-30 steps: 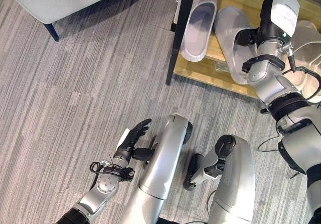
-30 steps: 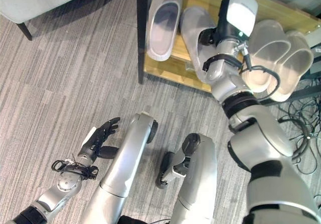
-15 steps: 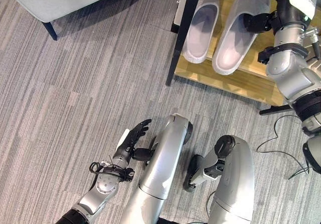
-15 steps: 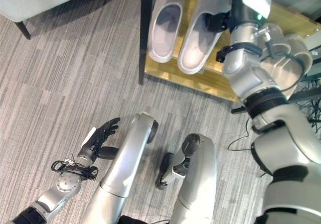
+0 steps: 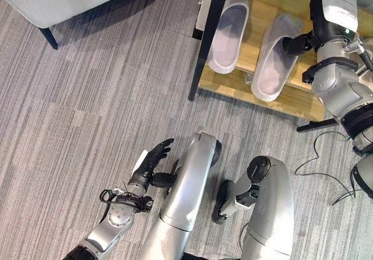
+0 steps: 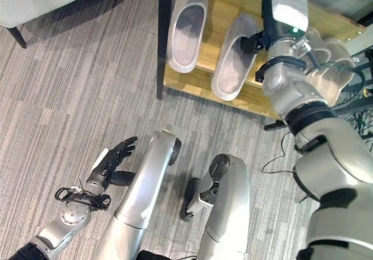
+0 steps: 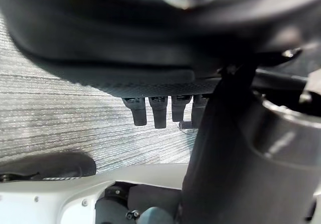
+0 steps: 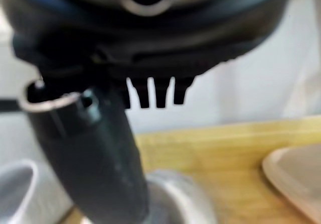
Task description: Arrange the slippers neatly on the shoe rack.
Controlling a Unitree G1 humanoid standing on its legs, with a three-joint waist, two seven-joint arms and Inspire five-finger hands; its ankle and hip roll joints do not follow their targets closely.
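Your right hand [image 6: 263, 38] is open just above the right grey slipper [image 5: 273, 59] on the wooden shoe rack [image 5: 268, 91], fingers partly hidden behind. The left slipper [image 5: 226, 28] sits beside. Your left hand [image 5: 152, 158] hangs open, low over the carpet.

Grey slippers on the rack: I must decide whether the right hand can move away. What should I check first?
1. Second grey slipper lies on the shoe rack: ok.
2. Parallel to first grey slipper: not ok, angled.
3. Heel inside the shelf edge: not ok, overhangs.
4. Right hand grip on it: released.
5. Beige slippers clear of it: ok.
6. Left hand idle, open, by the floor: ok.
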